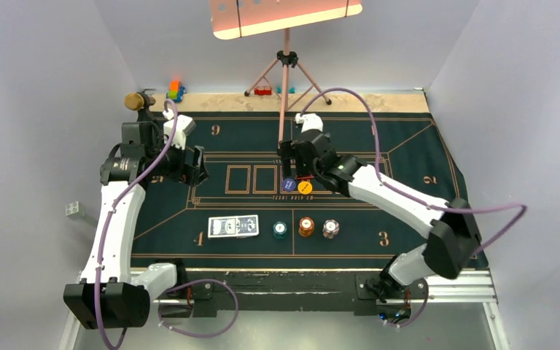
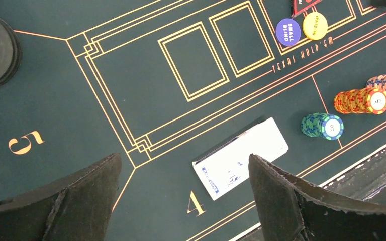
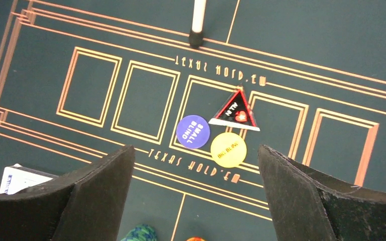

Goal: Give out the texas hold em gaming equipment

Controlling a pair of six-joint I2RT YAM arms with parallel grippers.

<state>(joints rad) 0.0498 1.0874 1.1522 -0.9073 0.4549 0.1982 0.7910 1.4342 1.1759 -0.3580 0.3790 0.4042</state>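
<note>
Three stacks of chips stand in a row near the front edge of the green felt mat (image 1: pixel 408 146): teal stack (image 1: pixel 281 230), orange stack (image 1: pixel 306 227), whitish stack (image 1: pixel 330 229), with the deck of cards (image 1: pixel 233 226) lying flat near them on the left. The left gripper (image 2: pixel 184 156) hangs over the mat's left part, fingers spread and empty; the right gripper (image 3: pixel 196 148), likewise spread and empty, hovers above the purple small-blind disc (image 3: pixel 193 131), yellow big-blind disc (image 3: pixel 228 149) and black triangular marker (image 3: pixel 235 111)

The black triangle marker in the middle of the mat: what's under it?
The triangle marker lies on the green mat, over orange box lines. The print beneath is covered. The purple disc and yellow disc lie beside it, not under.
</note>
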